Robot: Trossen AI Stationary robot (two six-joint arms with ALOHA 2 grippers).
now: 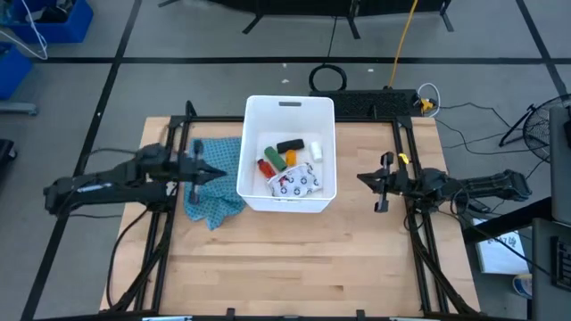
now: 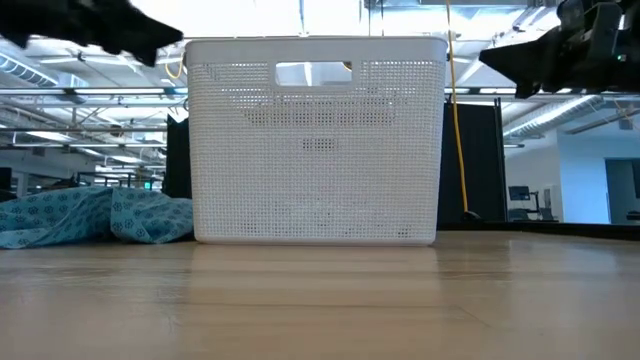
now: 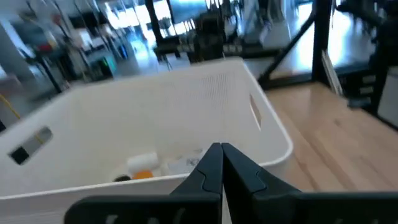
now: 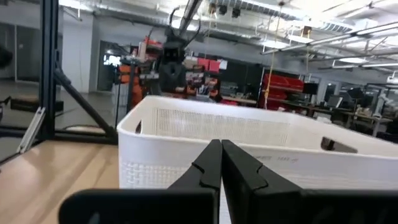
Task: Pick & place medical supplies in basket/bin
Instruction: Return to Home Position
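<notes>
The white bin (image 1: pixel 290 111) stands at the table's far middle and fills the low view (image 2: pixel 315 140). Inside lie a red bottle (image 1: pixel 266 167), an orange vial (image 1: pixel 277 160), a green packet (image 1: pixel 291 158), a black packet (image 1: pixel 287 145), a white cylinder (image 1: pixel 314 149) and a patterned white pouch (image 1: pixel 299 184). My left gripper (image 1: pixel 219 171) is shut and holds nothing; it hovers left of the bin over the teal cloth, its tips (image 3: pixel 221 149) pointing at the bin wall. My right gripper (image 1: pixel 361 177) is shut with nothing in it, right of the bin, its tips (image 4: pixel 221 144) facing it.
A crumpled teal checked cloth (image 1: pixel 214 189) lies on the table against the bin's left wall (image 2: pixel 95 215). Black frame rails (image 1: pixel 406 160) run along both table sides. Bare wood (image 1: pixel 285 259) stretches between the bin and the near edge. Blue crates (image 1: pixel 36 27) stand on the floor at far left.
</notes>
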